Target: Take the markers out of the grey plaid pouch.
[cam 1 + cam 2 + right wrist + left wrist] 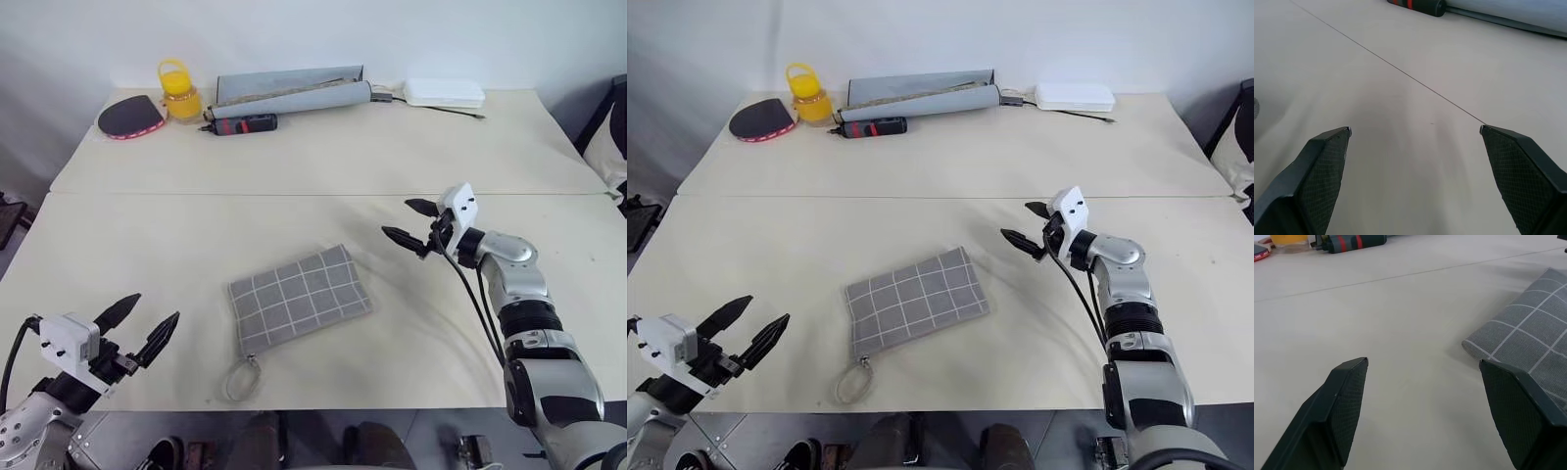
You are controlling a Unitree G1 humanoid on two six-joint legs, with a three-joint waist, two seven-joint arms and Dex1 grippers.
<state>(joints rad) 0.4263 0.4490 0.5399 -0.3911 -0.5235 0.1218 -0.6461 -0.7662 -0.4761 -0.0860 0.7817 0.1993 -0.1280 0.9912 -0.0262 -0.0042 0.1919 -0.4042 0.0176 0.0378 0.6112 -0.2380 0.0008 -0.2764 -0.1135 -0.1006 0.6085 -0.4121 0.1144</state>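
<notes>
- Table [323, 166]: pale, two joined tops with a seam across the middle; the work is all on the near half.
- Long plain-grey rolled case [289, 95], red-and-black tool [242, 124], yellow jar [180, 93], paddle [130, 117] and white box [444, 93] are lined along the far edge, well apart from the work; not to be touched.
- Grey plaid pouch [299, 298]: lies flat near the front edge, tilted, cord loop [242, 378] at its near-left corner. Looks closed; no markers can be seen outside, so they are judged to be inside.
- Step in hand, judged: approach. One end of the pouch should be pinned or lifted by one gripper and the opening found before the markers are drawn out; which edge opens cannot be told.
- Right gripper [410, 223]: jaws spread wide, nothing held, above bare table just right of the pouch.
- Left gripper [140, 323]: jaws spread wide, nothing held, near the front-left edge, left of the pouch, not touching.
</notes>
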